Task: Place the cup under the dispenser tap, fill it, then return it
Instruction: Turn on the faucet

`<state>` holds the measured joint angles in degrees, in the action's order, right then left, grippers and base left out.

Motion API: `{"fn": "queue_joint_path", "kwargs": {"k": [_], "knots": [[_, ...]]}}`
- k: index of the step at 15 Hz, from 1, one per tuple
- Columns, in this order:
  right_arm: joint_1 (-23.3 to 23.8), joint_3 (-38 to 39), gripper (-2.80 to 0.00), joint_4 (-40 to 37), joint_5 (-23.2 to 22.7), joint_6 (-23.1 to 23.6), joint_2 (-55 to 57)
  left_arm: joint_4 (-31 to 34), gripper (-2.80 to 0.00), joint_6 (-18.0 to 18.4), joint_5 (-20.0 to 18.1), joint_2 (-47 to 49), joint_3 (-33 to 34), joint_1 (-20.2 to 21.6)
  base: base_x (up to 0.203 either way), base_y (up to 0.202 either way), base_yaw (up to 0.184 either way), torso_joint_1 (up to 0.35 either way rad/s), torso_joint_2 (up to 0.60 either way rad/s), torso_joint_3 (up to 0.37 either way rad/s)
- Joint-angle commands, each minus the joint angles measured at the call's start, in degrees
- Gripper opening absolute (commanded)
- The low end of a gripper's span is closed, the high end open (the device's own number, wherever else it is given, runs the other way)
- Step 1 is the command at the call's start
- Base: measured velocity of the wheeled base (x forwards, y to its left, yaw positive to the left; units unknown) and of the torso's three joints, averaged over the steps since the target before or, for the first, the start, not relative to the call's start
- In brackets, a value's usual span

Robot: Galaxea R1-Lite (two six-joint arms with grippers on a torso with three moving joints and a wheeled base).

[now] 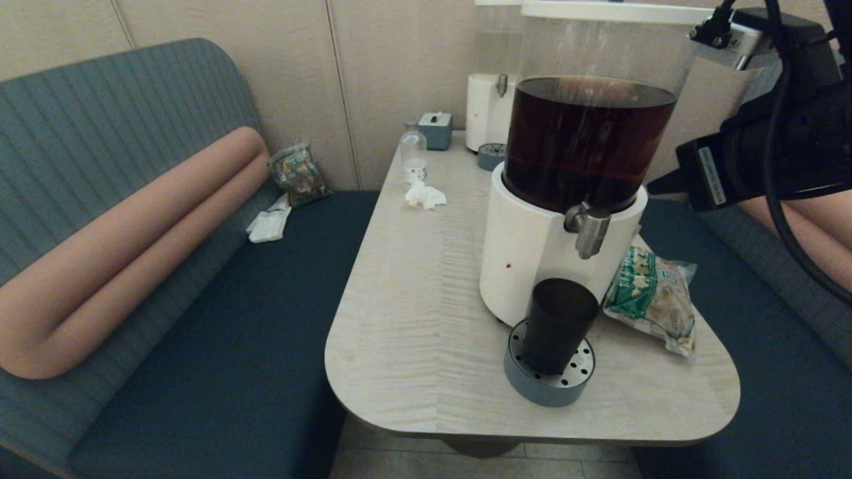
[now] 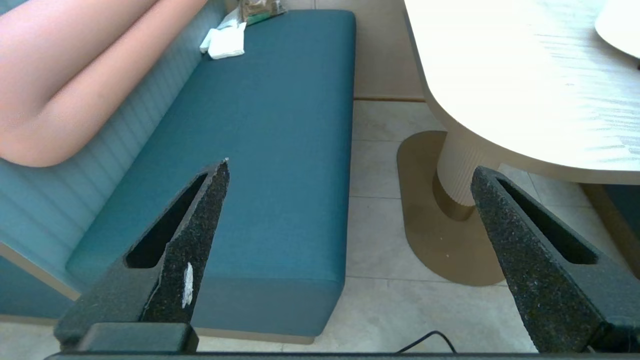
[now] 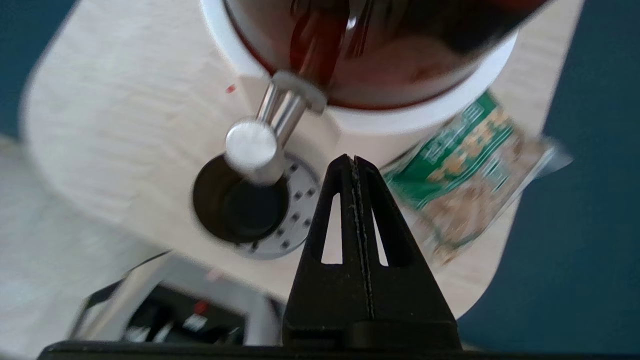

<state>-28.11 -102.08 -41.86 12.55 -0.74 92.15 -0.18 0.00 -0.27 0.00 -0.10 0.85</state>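
The near-black cup (image 1: 558, 324) stands upright on the round grey drip tray (image 1: 548, 378), directly below the dispenser tap (image 1: 588, 228) of the white-based dispenser (image 1: 532, 253) holding dark brown drink. In the right wrist view the cup (image 3: 235, 205) sits under the tap (image 3: 255, 147). My right gripper (image 3: 353, 159) is shut with nothing in it, raised above and to the right of the tap; its arm (image 1: 765, 146) and fingertips show in the head view. My left gripper (image 2: 350, 167) hangs open over the floor beside the bench, away from the table.
A green snack bag (image 1: 652, 299) lies right of the dispenser. Further back stand a second pale dispenser (image 1: 489, 106), a small clear bottle (image 1: 413, 154), a tissue box (image 1: 435, 129) and a crumpled tissue (image 1: 425, 195). Blue benches (image 1: 219, 332) flank the table (image 1: 413, 332).
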Motion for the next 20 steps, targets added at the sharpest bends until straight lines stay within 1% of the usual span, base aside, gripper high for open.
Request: {"fn": "queue_joint_path", "kwargs": {"k": [1,4,7,9,15,20], "knots": [[-1.1,4.0,-2.80,4.0,2.4,1.8,0.3,0.0,0.00,0.0,0.0,0.1,0.0,0.0,0.000,0.000,0.000,0.000,0.00,0.000],[-2.6,4.5,-2.80,4.5,5.4,2.0,0.9,0.0,0.00,0.0,0.0,0.1,0.0,0.0,0.000,0.000,0.000,0.000,0.00,0.000],[-3.0,4.0,-2.80,4.7,5.7,2.1,1.6,-0.1,0.00,0.0,0.0,0.1,0.0,0.0,0.000,0.000,0.000,0.000,0.00,0.000],[-3.5,4.1,-2.80,6.2,6.8,2.2,2.5,0.0,0.00,0.0,0.0,0.1,0.0,0.0,0.000,0.000,0.000,0.000,0.00,0.000],[-4.1,4.1,-2.80,9.3,7.1,2.2,5.3,0.0,0.00,0.0,0.0,0.1,0.0,0.0,0.000,0.000,0.000,0.000,0.00,0.000],[-4.9,3.2,-2.80,9.4,7.1,2.1,6.6,0.0,0.00,0.0,0.0,0.1,0.0,0.0,0.000,0.000,0.000,0.000,0.00,0.000]]}}
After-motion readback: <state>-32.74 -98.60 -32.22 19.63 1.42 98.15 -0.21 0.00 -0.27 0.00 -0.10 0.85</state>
